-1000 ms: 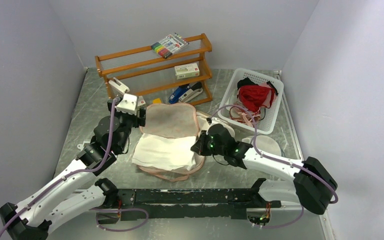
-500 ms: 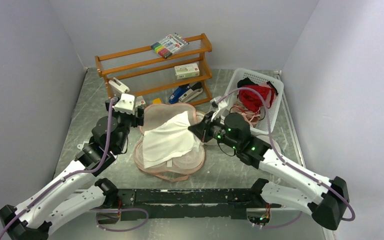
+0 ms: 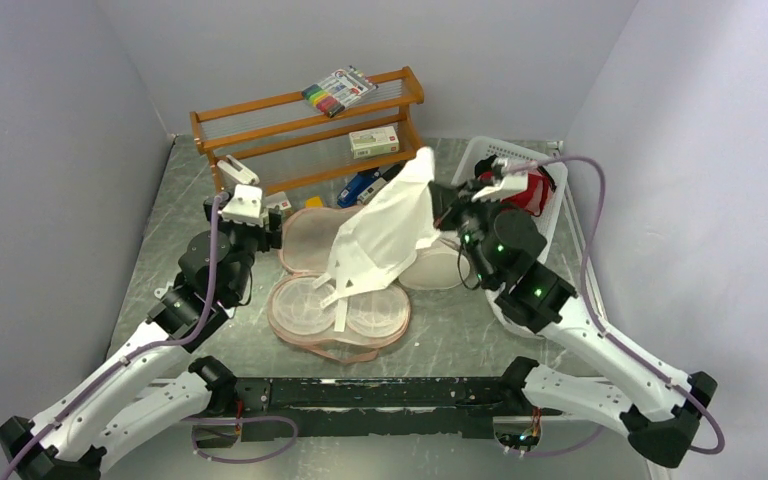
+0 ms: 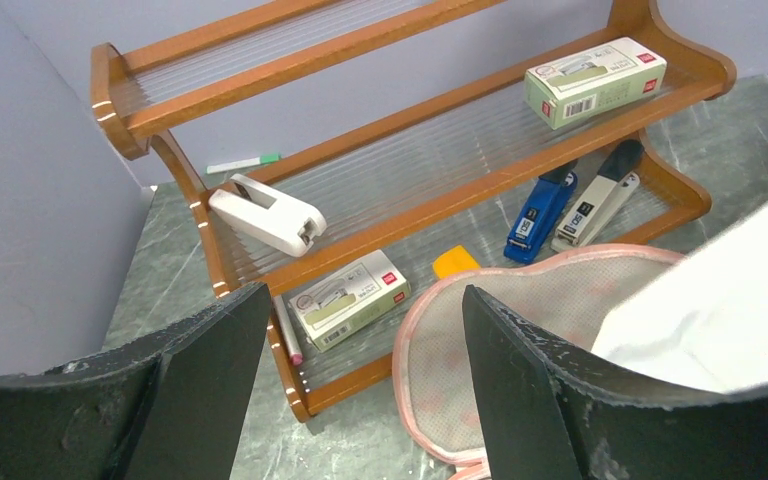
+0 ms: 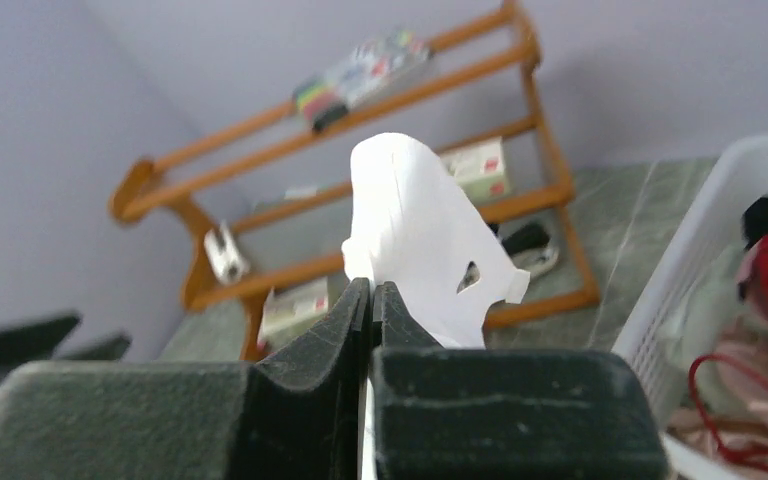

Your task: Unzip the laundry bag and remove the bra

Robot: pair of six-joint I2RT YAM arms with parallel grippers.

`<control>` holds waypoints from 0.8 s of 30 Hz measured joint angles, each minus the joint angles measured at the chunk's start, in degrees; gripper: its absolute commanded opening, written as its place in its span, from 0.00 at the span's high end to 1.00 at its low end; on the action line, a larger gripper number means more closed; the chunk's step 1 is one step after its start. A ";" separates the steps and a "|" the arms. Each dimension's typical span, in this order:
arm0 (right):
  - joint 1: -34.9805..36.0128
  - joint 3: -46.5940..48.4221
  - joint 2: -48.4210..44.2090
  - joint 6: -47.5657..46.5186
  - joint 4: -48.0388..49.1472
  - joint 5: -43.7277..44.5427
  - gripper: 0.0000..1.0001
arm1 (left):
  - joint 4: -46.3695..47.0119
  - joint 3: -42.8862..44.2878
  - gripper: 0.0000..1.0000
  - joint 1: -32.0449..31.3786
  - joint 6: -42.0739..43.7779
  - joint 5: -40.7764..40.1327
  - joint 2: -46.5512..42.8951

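Bra [image 3: 385,230] above laundry bag [image 3: 310,240]

Right arm [image 3: 535,290] high, elbow bent, my jaws pinched tight on white soft fabric bra [image 3: 385,235]. Left arm [image 3: 195,290] low, jaws spread wide, empty.

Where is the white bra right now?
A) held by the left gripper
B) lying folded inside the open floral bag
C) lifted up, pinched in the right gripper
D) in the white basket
C: the right gripper is shut on the bra, raised over the open laundry bag; the left gripper is open.
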 measured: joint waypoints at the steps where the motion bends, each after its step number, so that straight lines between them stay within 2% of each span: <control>1: -0.02 3.21 1.84 -0.92 -0.04 3.37 1.00 | 0.00 0.00 0.18 0.35 -0.02 0.09 -0.22; 8: -0.66 16.28 12.13 -11.02 5.42 25.03 1.00 | 0.02 0.00 0.19 1.88 -0.66 1.27 -1.07; 13: -5.73 24.39 22.36 -21.77 14.21 38.27 1.00 | -0.07 0.07 0.19 2.03 -0.98 2.12 -1.03; 17: -12.63 28.85 27.98 -24.50 17.16 43.15 1.00 | -0.11 0.22 0.18 2.32 -1.49 2.95 -1.11; 24: -19.45 33.14 33.18 -31.89 25.83 47.21 1.00 | -0.33 0.44 0.18 2.40 -2.16 4.09 -0.59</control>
